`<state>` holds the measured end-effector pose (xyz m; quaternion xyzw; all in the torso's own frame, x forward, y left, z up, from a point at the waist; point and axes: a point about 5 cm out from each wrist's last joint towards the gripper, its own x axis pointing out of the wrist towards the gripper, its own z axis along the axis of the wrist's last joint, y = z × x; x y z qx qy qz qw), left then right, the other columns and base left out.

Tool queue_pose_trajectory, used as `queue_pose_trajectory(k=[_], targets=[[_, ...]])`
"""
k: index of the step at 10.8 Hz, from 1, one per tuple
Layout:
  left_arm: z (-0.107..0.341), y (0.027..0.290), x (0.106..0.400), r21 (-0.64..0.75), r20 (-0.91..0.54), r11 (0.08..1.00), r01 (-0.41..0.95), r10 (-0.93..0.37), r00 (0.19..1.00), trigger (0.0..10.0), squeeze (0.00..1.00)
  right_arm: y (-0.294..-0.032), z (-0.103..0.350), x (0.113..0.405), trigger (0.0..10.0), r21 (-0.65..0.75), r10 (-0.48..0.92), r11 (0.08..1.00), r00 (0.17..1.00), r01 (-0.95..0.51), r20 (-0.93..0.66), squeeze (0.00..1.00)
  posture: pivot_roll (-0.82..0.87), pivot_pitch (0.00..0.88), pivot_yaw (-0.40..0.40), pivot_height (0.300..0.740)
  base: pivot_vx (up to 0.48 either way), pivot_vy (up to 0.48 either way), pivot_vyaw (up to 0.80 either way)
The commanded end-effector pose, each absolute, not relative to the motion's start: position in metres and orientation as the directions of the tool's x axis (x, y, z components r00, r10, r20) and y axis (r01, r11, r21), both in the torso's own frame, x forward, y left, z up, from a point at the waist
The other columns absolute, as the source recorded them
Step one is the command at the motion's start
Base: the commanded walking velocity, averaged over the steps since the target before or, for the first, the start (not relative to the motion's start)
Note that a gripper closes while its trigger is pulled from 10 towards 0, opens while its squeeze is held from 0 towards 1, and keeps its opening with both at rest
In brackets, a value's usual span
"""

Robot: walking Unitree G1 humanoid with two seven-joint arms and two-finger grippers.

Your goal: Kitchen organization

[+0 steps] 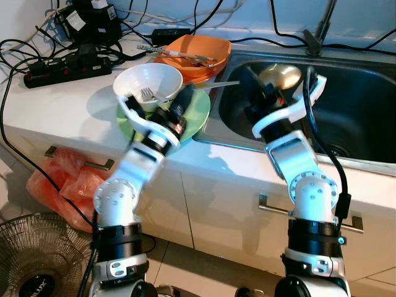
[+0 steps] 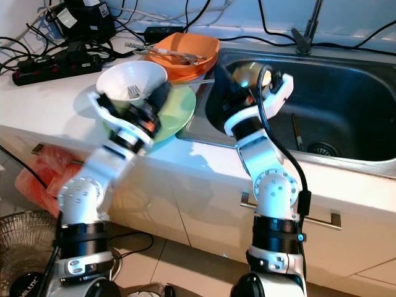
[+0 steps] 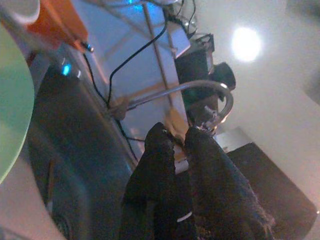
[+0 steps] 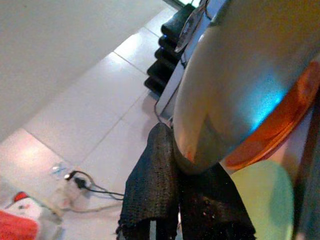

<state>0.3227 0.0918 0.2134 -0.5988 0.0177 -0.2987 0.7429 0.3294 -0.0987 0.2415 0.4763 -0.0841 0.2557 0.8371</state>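
I've got the right gripper (image 4: 172, 165) pinching the rim of a gold metal bowl (image 1: 279, 76), holding it up over the near left part of the sink (image 1: 365, 93), just beside the table's edge. The hold is on a thin, slick rim, so my worry is the bowl pivoting between the fingers and dropping into the basin, or clipping the sink wall if I swing it toward the table. The left gripper (image 3: 172, 150) is closed on the handle of a thin utensil, hovering over the green plate (image 1: 201, 111) right next to the white bowl (image 1: 148, 81) with a fork (image 1: 147, 94) inside. Any careless sweep there could knock that bowl off the plate or into the orange bowl (image 1: 195, 52) behind it. Cables and a power strip (image 1: 62, 68) sit at the table's far left corner, so splashes matter too.
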Motion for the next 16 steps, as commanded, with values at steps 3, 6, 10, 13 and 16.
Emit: queue_pose_trajectory(k=[3, 6, 10, 13, 16], targets=[[0.208, 0.089, 0.325, -0.906, 0.269, 0.164, 0.389, -0.486, 0.832, 10.0, 1.00, -0.093, 0.250, 0.331, 0.0, 0.722, 0.326, 0.475, 0.863, -0.502, 0.385, 0.00, 0.08, 0.054, 0.099, 0.740, 0.000, 0.000, 0.00], [0.203, 0.085, 0.324, -0.805, 0.189, 0.387, 0.450, -0.552, 0.812, 10.0, 1.00, -0.109, 0.246, 0.344, 0.0, 0.655, 0.188, 0.661, 0.926, -0.366, 0.328, 0.00, 0.09, 0.049, 0.096, 0.740, 0.000, 0.000, 0.00], [0.197, 0.088, 0.318, -0.456, 0.103, 0.698, 0.552, -0.575, 0.812, 10.0, 1.00, -0.114, 0.240, 0.355, 0.0, 0.445, 0.066, 0.874, 0.955, -0.196, 0.290, 0.00, 0.10, 0.055, 0.096, 0.740, 0.000, 0.000, 0.00], [0.187, 0.090, 0.316, -0.225, 0.032, 0.783, 0.579, -0.588, 0.808, 10.0, 1.00, -0.145, 0.223, 0.370, 0.0, 0.031, 0.049, 0.998, 0.972, -0.057, 0.231, 0.00, 0.12, 0.066, 0.089, 0.740, 0.000, 0.000, 0.00], [0.187, 0.090, 0.310, -0.143, 0.031, 0.791, 0.595, -0.597, 0.802, 10.0, 1.00, -0.159, 0.198, 0.380, 2.0, -0.208, 0.112, 0.974, 0.986, -0.085, 0.124, 0.00, 0.16, 0.076, 0.079, 0.740, 0.000, 0.000, 0.00]])
